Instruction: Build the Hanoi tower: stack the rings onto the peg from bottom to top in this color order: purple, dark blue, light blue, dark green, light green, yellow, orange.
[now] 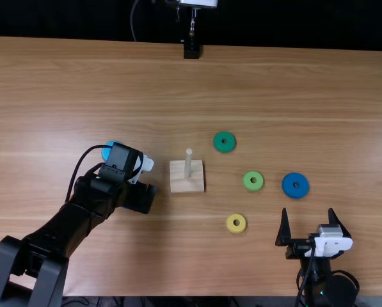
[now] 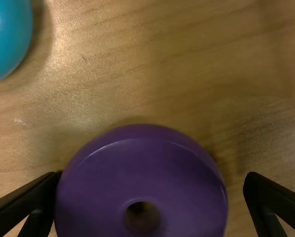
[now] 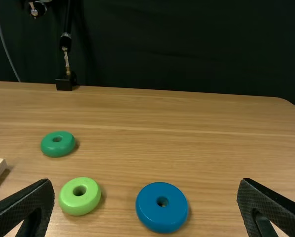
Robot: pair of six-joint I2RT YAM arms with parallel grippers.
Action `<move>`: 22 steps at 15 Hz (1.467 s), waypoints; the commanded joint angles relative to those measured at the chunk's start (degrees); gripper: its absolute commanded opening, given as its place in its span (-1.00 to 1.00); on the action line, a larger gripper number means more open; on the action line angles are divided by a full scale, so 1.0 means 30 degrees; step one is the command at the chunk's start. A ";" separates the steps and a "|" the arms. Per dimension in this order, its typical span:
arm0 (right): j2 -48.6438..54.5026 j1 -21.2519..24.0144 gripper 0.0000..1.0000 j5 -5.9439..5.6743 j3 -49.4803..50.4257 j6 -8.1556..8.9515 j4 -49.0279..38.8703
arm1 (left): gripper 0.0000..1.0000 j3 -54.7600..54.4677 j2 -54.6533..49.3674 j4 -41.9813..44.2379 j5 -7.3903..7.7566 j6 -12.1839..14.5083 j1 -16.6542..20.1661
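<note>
The left gripper [image 1: 139, 197] points down at the table [image 1: 178, 89]. In its wrist view, the left gripper [image 2: 153, 175] is spread open, with the purple ring [image 2: 142, 173] lying flat between its fingers; one finger is right at the ring's edge, the other well apart from it. The light blue ring [image 1: 106, 152] is near this gripper, beyond it and to its left, partly hidden under the arm.

The right gripper [image 1: 308, 210] is released, its fingers wide apart with bare space between them. The dark blue ring [image 1: 288, 187] lies just ahead of its tips. The light green ring [image 1: 247, 181] is ahead and to its left; the dark green ring [image 1: 218, 142] is farther out that way. The yellow ring [image 1: 230, 224] lies to its left.

The peg [image 1: 188, 164] stands upright on its base [image 1: 187, 184], right of the left gripper and left of the right one.
</note>
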State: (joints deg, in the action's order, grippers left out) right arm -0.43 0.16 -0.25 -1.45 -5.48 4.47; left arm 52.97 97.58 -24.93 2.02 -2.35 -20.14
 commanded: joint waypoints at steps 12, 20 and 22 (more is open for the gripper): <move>0.0142 0.0238 1.00 -0.0233 0.0133 0.0032 0.0183 | -1.00 0.2734 -0.0066 -0.1921 -0.0006 0.1557 0.0239; 0.0142 0.0238 1.00 -0.0233 0.0133 0.0032 0.0183 | -1.00 1.2226 0.0227 -1.2327 0.0029 0.1451 -0.0025; 0.0142 0.0238 1.00 -0.0233 0.0133 0.0032 0.0183 | -1.00 1.3925 0.0432 -1.3101 0.0029 0.1346 -0.0376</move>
State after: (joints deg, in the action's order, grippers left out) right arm -0.43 0.16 -0.25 -1.45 -5.48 4.47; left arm 92.99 97.86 -64.25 1.89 1.45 -20.47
